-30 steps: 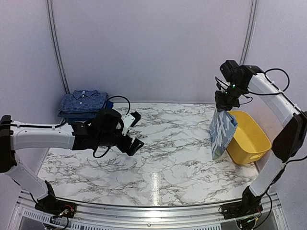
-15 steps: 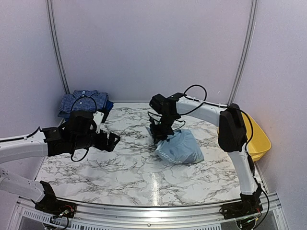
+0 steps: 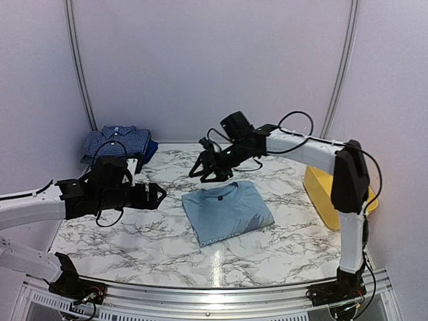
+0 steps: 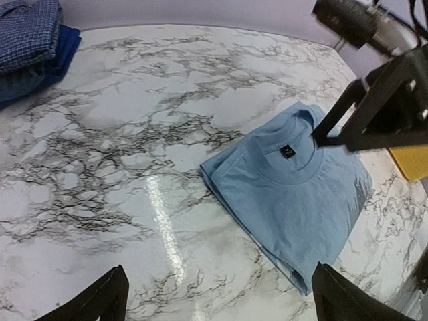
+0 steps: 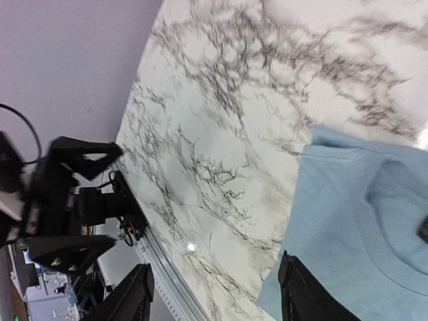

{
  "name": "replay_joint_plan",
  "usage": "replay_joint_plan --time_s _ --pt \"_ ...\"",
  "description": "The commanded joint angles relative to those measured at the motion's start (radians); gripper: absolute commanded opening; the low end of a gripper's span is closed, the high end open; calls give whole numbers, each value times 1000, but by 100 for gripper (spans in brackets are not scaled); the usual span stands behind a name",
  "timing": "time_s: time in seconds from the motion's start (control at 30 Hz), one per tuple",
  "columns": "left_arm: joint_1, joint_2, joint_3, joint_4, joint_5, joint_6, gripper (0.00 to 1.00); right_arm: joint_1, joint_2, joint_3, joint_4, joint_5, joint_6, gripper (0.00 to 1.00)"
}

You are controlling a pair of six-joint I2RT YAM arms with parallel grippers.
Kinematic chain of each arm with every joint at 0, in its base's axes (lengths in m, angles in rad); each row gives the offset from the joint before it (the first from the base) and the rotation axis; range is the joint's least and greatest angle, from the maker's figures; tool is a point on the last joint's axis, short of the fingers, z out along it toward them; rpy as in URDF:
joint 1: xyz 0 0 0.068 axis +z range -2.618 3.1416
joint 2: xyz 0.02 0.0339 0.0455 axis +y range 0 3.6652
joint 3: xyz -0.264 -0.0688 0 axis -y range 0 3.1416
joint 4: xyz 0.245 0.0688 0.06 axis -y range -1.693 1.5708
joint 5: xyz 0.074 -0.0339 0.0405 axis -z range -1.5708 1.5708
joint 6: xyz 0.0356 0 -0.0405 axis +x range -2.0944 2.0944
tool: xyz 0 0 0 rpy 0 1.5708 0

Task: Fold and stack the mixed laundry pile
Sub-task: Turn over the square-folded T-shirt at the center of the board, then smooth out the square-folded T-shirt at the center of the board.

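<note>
**Light-blue T-shirt flat on the table, both grippers clear**

Top view: the folded light-blue cotton T-shirt (image 3: 227, 212) lies mid-way on the white marble-patterned table (image 3: 134, 234). The right gripper (image 3: 200, 175) is spread just behind its collar, and the left gripper (image 3: 155, 195) is spread to its left. A navy small-check button-up shirt (image 3: 117, 142) tops the far-left stack.

Left wrist: the wide-set fingers (image 4: 100, 301) hold nothing.

Right wrist: the fingers (image 5: 130, 301) stand apart, empty.
</note>
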Motion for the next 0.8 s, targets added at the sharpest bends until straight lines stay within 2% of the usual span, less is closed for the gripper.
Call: replay_joint_plan --time_s 0.0,0.17,0.27,0.37,0.5,0.77 --pt "-35 162 97 94 147 -38 99 -176 -183 -211 86 -13 -111 58" --pt "-88 435 310 116 273 -9 99 -290 -212 -357 45 75 -262 54" --pt "-94 597 408 161 354 -31 99 -319 -177 -392 57 93 -303 53" --pt "-88 734 481 153 372 -57 99 -324 -128 -409 71 95 -319 53" --pt "-44 842 519 153 375 -95 99 -324 -105 -486 110 91 -294 52" --pt "89 951 558 153 373 -75 99 -313 -199 -718 233 42 -193 54"
